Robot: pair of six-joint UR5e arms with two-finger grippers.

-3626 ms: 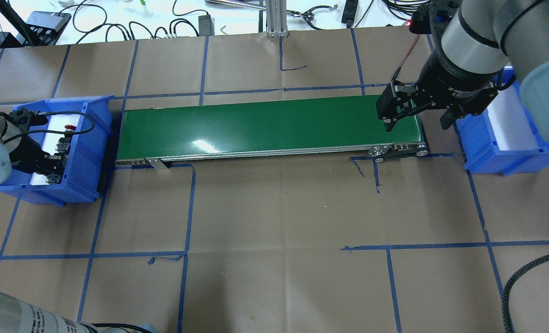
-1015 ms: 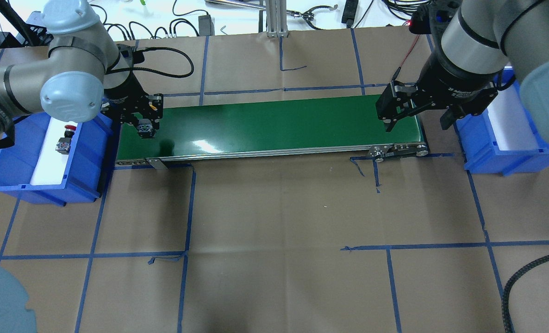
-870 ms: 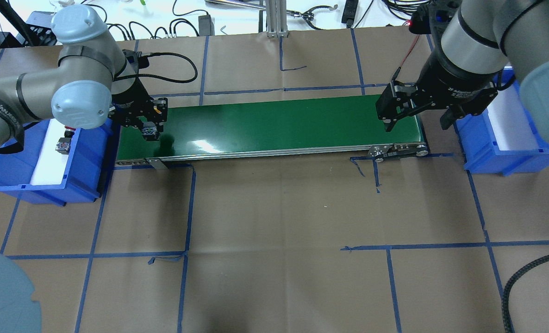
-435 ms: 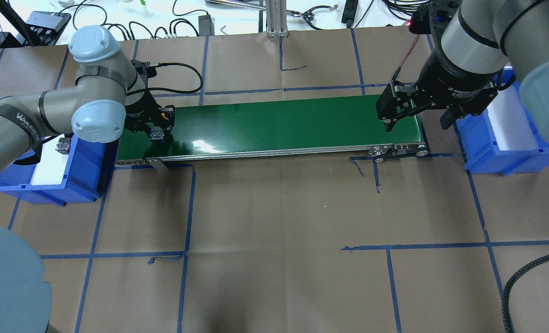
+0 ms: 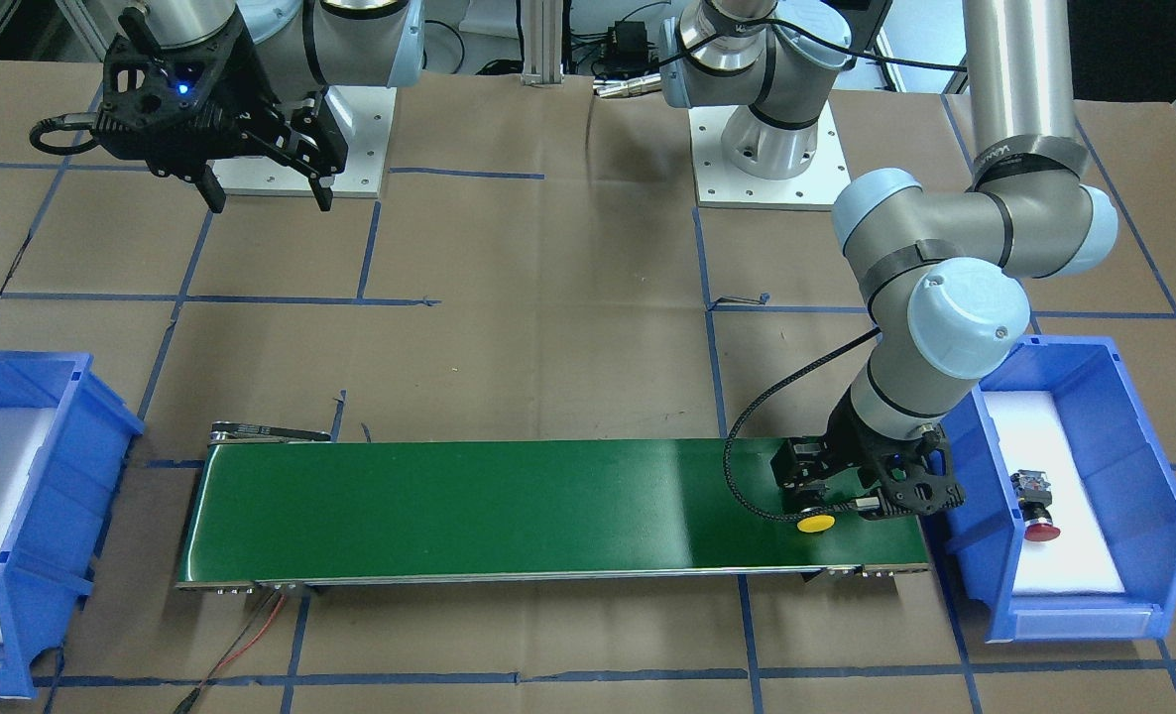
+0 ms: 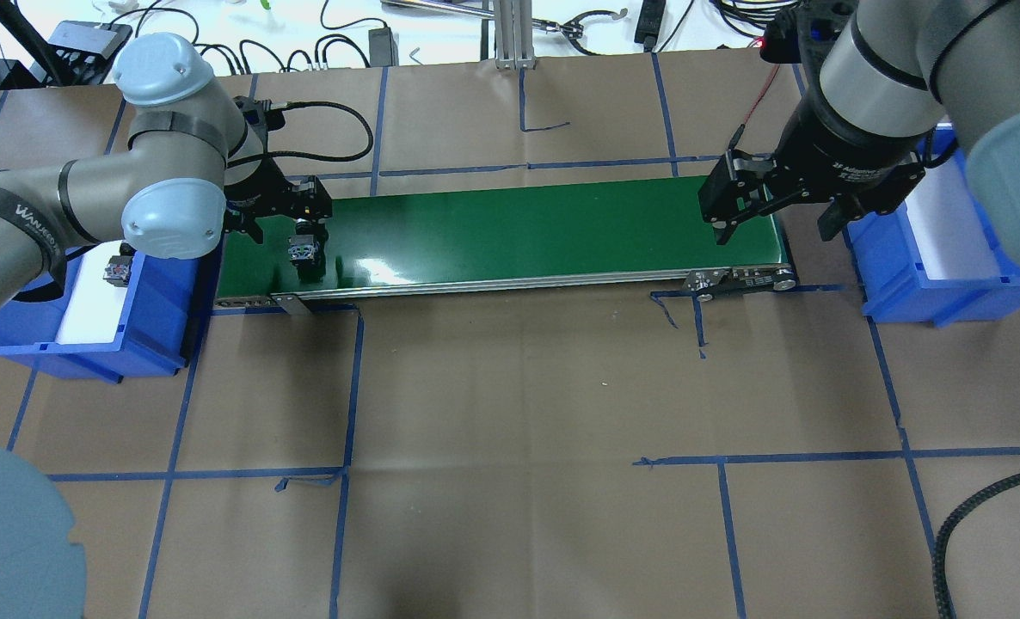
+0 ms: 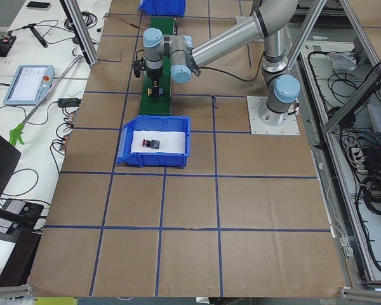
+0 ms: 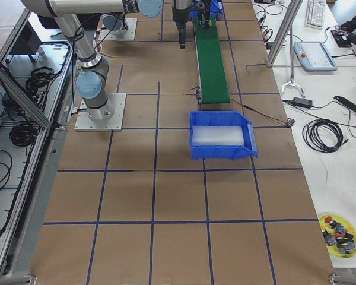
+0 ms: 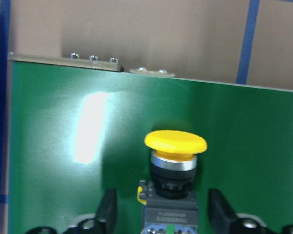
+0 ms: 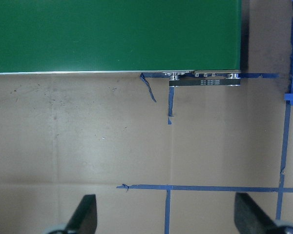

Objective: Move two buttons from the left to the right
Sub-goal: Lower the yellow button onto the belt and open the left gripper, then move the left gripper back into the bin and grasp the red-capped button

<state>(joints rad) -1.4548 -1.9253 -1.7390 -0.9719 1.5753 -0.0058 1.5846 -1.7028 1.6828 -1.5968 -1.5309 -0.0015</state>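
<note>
Across the table, on the front-facing camera, I see the yellow button (image 5: 817, 522) lying on the green belt (image 5: 499, 506) at its left end. Its cap points away from the robot and its block sits just under the left gripper (image 5: 856, 496). The red button (image 5: 1037, 514) sits in the left bin (image 5: 1173, 516). From overhead, the left arm bends low over that belt end, far nearer than the right gripper (image 6: 775, 230), which hovers at the other end beside the right bin (image 6: 897, 284). On the left wrist camera, the fingers (image 9: 108, 207) stand spread on either side of the block, not pinching it. On the right wrist camera, that gripper's fingers (image 10: 85, 214) are wide apart, holding nothing.
</note>
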